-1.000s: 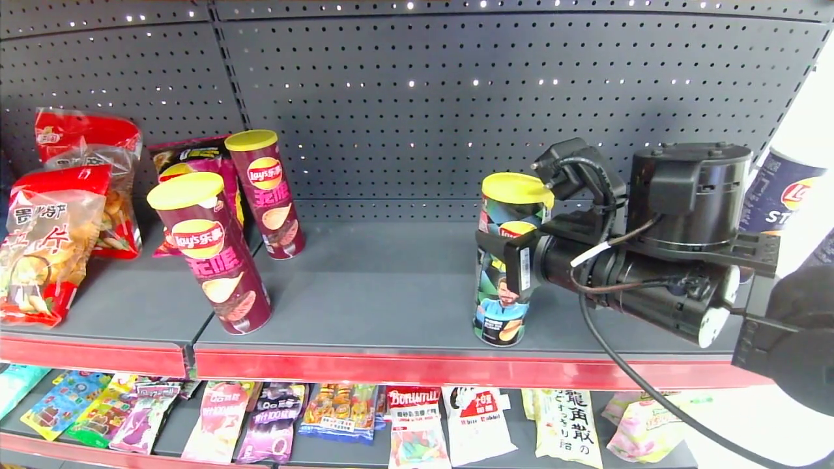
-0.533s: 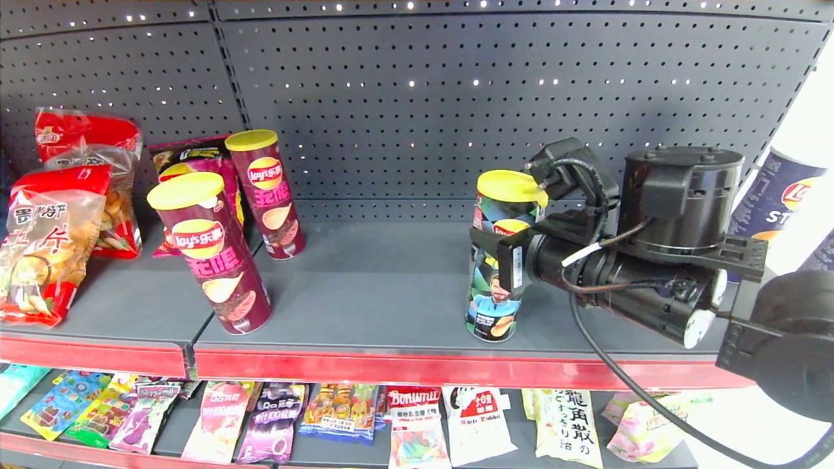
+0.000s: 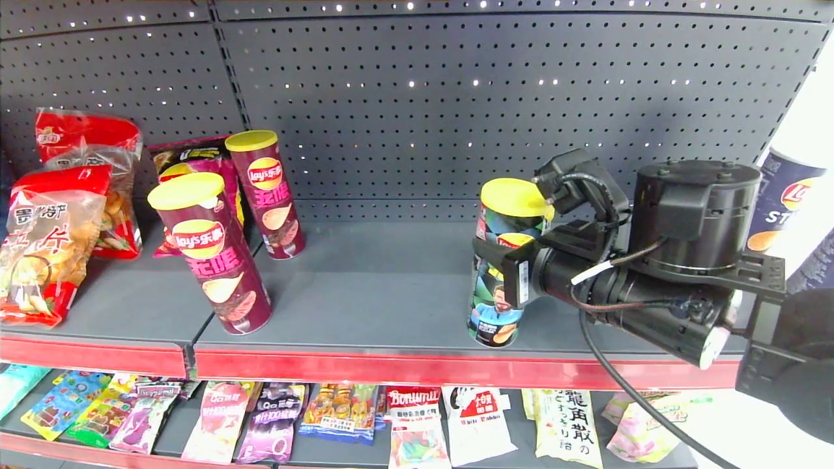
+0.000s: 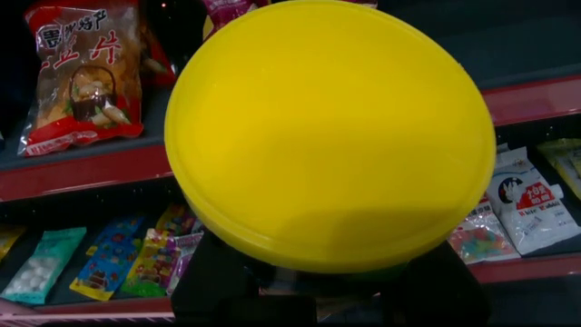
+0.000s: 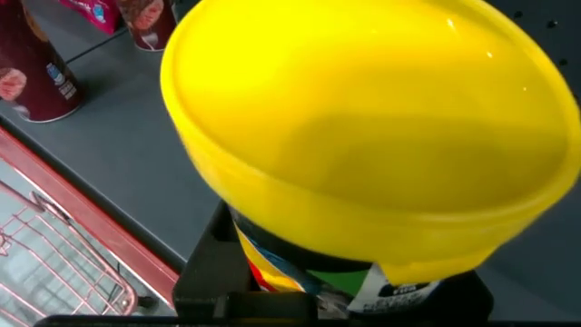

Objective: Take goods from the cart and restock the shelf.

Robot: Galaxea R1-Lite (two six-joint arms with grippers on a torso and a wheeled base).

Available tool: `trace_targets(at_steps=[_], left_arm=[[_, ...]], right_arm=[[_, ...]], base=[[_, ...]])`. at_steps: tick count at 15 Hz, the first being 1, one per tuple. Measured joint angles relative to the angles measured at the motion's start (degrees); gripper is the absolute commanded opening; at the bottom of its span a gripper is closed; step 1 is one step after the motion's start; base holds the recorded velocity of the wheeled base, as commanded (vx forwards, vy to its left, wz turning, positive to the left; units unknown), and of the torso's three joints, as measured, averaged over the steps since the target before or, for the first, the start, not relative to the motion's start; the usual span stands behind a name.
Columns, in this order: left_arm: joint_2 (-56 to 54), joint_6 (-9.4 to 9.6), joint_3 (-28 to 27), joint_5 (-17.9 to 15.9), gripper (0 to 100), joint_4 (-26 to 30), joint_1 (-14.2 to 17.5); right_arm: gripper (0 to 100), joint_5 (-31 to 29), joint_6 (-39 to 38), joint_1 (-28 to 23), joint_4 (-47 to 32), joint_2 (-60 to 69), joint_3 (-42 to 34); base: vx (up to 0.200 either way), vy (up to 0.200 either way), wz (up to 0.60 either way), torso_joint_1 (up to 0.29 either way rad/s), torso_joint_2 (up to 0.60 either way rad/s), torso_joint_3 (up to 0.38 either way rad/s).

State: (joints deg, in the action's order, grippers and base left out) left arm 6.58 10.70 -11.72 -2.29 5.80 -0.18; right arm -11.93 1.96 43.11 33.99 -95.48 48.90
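Your right gripper [image 3: 500,262] grips the yellow-lidded can [image 3: 495,312] at mid-height, its long axis slightly tilted, base near the shelf [image 3: 365,286] front edge.

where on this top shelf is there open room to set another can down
The widest bare stretch of shelf lies between the front maroon can and the multicolour can in the right gripper, back to the pegboard. The left end is crowded with bags and the rear maroon can; the right end is taken by the arm.
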Motion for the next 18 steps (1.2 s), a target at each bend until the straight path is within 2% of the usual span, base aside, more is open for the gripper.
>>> trace_targets(at_steps=[6, 7, 18], left_arm=[[-0.02, 0.02, 0.54, -0.06, 0, 0.00, 0.00], [-0.11, 0.02, 0.74, -0.06, 0, -0.01, 0.00], [-1.05, 0.02, 2.32, -0.28, 0, -0.01, 0.00]], right_arm=[[0, 0.06, -0.22, -0.05, -0.22, 0.20, -0.28], [100, 0.06, -0.29, -0.06, -0.18, 0.16, -0.37], [100, -1.80, -1.34, 0.06, -0.51, 2.49, -2.27]], base=[[0.000, 0.000, 0.00, 0.000, 0.00, 0.000], [0.000, 0.000, 0.00, 0.000, 0.00, 0.000], [0.000, 0.000, 0.00, 0.000, 0.00, 0.000]])
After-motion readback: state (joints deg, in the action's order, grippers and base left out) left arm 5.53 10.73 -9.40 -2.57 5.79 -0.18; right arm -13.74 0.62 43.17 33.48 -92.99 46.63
